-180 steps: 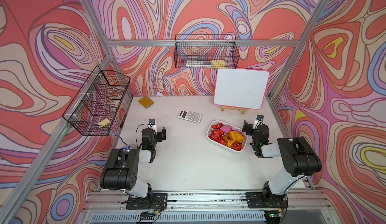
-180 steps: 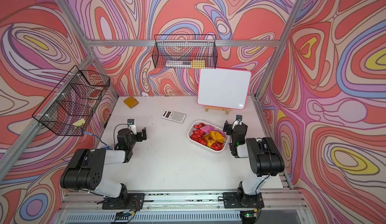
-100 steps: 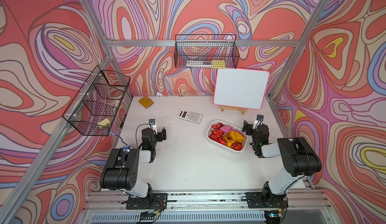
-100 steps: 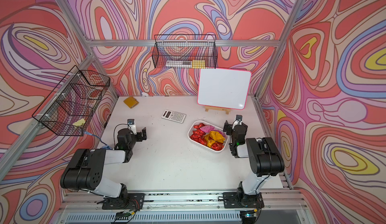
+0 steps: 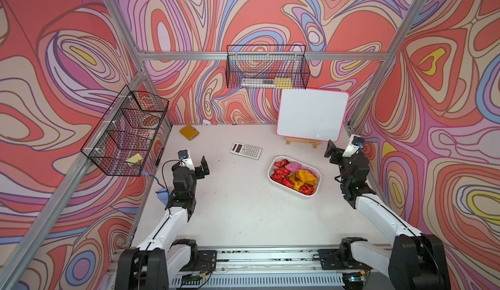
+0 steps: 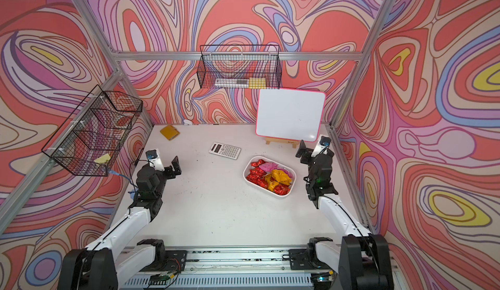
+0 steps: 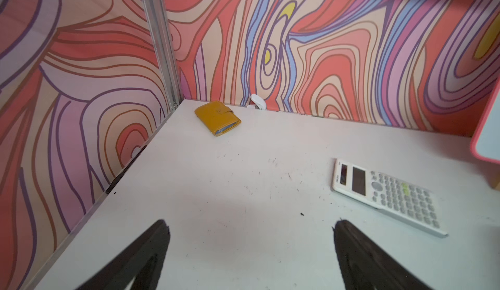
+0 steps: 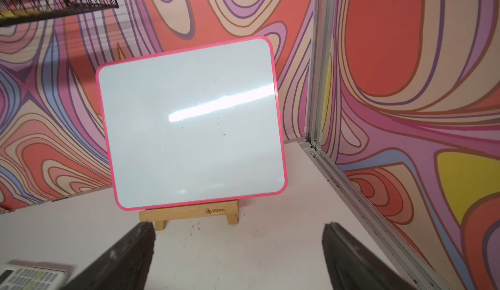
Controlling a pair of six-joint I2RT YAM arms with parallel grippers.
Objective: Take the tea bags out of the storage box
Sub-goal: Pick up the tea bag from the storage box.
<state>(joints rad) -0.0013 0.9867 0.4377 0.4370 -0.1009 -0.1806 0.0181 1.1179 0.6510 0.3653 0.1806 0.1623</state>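
Left gripper (image 7: pixel 250 225): jaws stood wide apart, nothing between them, above bare table (image 5: pixel 243 215), well apart from storage box (image 5: pixel 284 188).
Right gripper (image 8: pixel 238 225): jaws wide apart, empty, near box's right side, not touching it; pointed at whiteboard (image 8: pixel 189 123) on wooden easel (image 8: pixel 189 212).
Tea bags (image 5: pixel 293 176), red, orange-yellow and pink, all lay heaped inside box.
Box sat right of table centre, near calculator (image 5: pixel 245 150).
Yellow wallet (image 7: pixel 217 118) lay by far left corner.
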